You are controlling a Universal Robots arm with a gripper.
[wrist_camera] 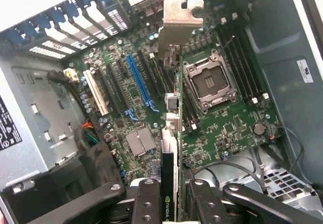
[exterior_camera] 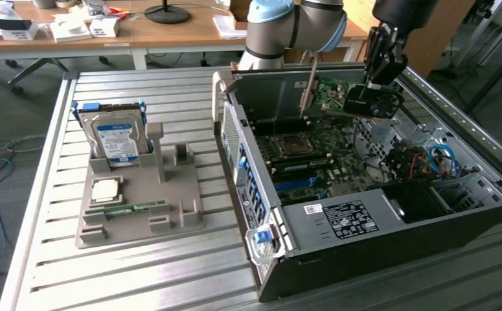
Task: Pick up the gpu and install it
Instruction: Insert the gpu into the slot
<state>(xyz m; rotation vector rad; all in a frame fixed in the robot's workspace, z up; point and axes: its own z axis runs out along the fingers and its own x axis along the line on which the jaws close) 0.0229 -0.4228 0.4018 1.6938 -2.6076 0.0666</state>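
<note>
Gripper [exterior_camera: 359, 102] clamped on the gpu [exterior_camera: 328, 97] above the case [exterior_camera: 337, 259]. In the wrist view the gpu runs edge-on ahead of the fingers [wrist_camera: 146, 204], with the motherboard [wrist_camera: 227, 128] beneath.

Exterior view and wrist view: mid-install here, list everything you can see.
gpu: one, dark green with silver bracket, held above the motherboard
hard drive: one, silver, blue label, upright in the parts holder
processor chip: one, silver, flat on the holder
memory stick: one, green, lying on the holder
parts holder: one, grey, exterior view's left
computer case: one, dark, open, exterior view's right
motherboard: one, green, inside the case
processor socket: one, silver, on the motherboard
long slot: one, blue, on the motherboard
table: one, slatted metal
robot arm: one, grey and blue, behind the case
tool: one, black, clamped on the gpu
</note>
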